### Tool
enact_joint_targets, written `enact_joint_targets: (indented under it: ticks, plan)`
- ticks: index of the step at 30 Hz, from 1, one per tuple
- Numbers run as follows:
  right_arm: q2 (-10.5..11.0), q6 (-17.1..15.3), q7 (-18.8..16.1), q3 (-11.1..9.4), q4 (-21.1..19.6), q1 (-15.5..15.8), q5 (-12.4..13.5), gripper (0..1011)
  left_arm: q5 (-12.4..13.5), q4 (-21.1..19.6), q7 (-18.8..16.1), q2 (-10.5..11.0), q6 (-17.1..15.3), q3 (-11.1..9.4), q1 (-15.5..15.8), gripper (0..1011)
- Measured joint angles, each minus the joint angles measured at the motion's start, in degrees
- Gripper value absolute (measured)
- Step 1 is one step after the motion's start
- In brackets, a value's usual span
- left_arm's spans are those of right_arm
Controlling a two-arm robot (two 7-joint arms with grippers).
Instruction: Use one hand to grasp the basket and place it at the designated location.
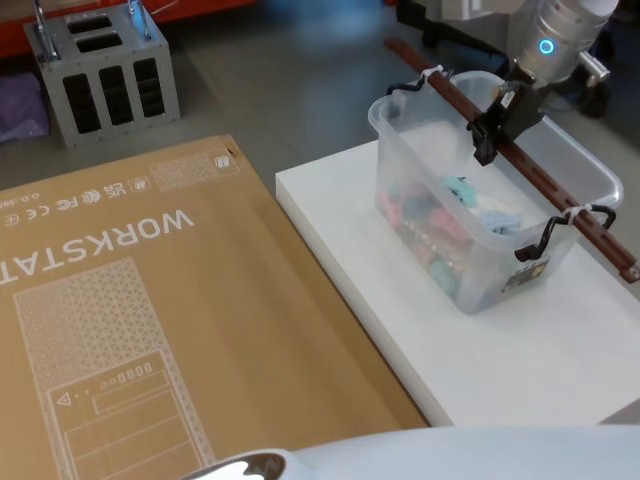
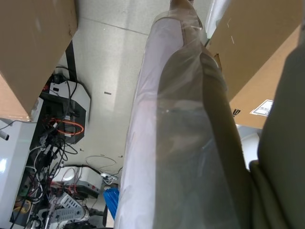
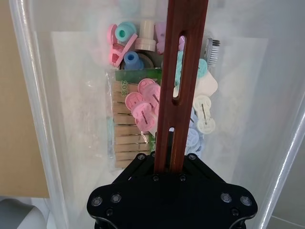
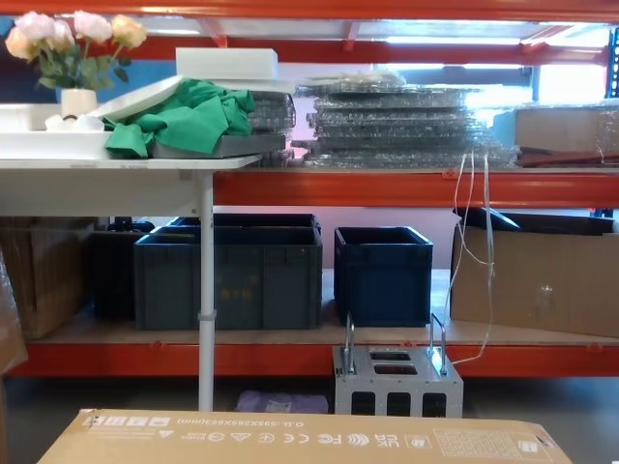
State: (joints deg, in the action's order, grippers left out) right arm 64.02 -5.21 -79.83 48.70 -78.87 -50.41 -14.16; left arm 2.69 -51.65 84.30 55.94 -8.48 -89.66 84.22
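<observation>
At upper right, the brown handle point(image 3: 193, 19) of the basket point(image 1: 400, 150) on the white board point(image 1: 450, 370) is pinched by the right gripper point(image 1: 492, 135).

basket point(image 1: 402, 190): clear plastic tub, upright | sits on white slab point(image 1: 330, 215), robot's right side | brown slotted bar handle point(image 3: 188, 16) runs lengthwise over the top, tied to black end loops point(image 1: 565, 228) | inside: pink/blue/mint plastic clips point(image 3: 143, 102) + pack of wooden pegs point(image 3: 125, 131)
</observation>
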Motion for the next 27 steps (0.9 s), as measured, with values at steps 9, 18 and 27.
enact_joint_targets:
  ticks: [9, 18, 27]
  plan:
    - [1.8, 0.6, -0.5, -1.8, -3.3, -0.5, 1.1, 0, 0.0, 0.0, 0.0, 0.0, 0.0, 0.0, 0.0, 0]
    - [2.2, 1.2, -1.1, -2.7, -4.7, -1.1, 1.3, 0, 0.0, 0.0, 0.0, 0.0, 0.0, 0.0, 0.0, 0]
    - [2.1, 2.0, -1.7, -3.0, -5.2, -1.9, 1.4, 0, 0.0, 0.0, 0.0, 0.0, 0.0, 0.0, 0.0, 0]
